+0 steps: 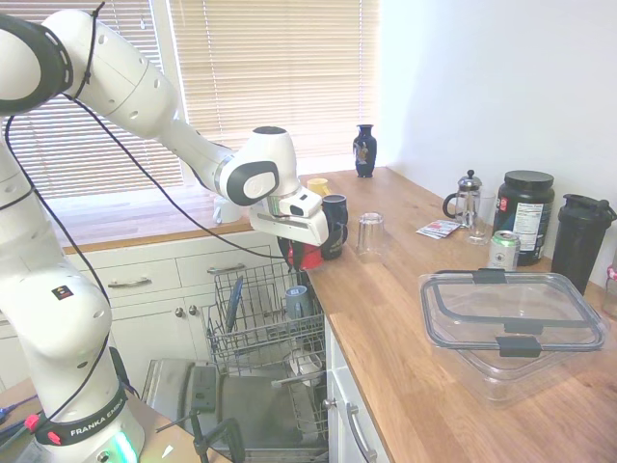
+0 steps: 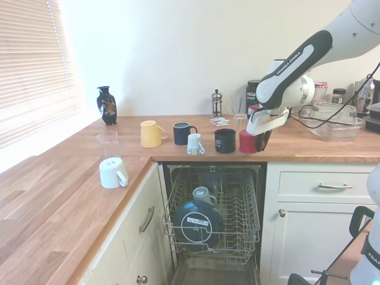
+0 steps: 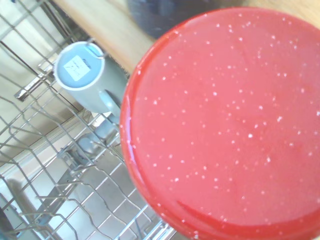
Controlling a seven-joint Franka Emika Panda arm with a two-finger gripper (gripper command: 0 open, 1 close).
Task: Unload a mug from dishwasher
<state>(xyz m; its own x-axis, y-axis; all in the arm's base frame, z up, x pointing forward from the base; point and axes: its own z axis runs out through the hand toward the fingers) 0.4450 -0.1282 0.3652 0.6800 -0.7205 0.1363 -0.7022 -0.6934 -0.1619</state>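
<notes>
1. Second exterior view: white arm's gripper [image 2: 256, 141] pinching the small glossy red mug [image 2: 247, 142]; mug at the wooden table [image 2: 309, 148] front edge, just beside a dark navy mug [image 2: 224, 141]; touching table or not, cannot tell.
2. Dishwasher [image 2: 214, 219] open below; grey wire rack [image 2: 237, 225] holds a grey-blue cup [image 2: 202, 195].
3. Wrist view: red mug base [image 3: 227, 120] fills frame; grey-blue cup [image 3: 85, 75] in rack beyond.

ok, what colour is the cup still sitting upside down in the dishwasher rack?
Grey-blue. The small upturned ceramic cup shows best in the wrist view, beside the glossy red mug.
</notes>
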